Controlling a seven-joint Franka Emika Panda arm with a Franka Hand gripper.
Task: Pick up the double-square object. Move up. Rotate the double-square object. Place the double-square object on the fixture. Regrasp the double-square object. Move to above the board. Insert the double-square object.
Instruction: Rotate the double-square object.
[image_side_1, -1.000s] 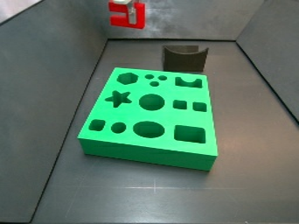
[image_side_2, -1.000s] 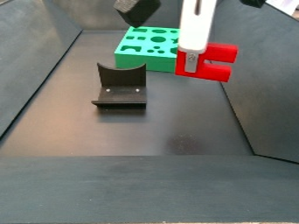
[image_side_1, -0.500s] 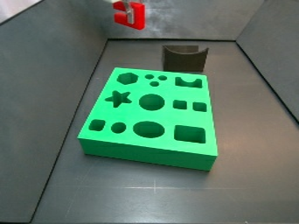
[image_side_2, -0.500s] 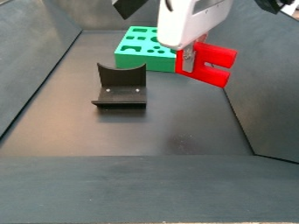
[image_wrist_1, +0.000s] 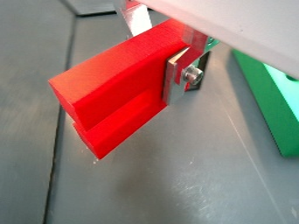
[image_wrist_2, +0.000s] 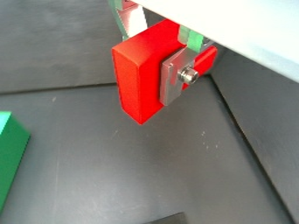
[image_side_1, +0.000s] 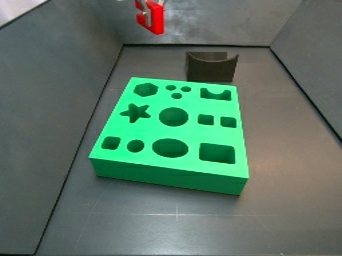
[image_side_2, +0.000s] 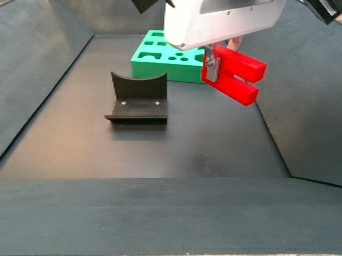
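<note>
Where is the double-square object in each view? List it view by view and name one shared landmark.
Wrist view: the double-square object fills the centre, clamped in the gripper.
Wrist view: red block at upper centre.
Side view: tiny at the top edge, above the fixture.
Side view: upper right of centre.
Shared landmark: the board, whose edge also shows in both wrist views.

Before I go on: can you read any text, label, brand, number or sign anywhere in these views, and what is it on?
None: no readable text in any view.
The double-square object, held in the gripper above the floor: plain red.
The board: only shaped cut-outs.
The fixture: plain dark.
</note>
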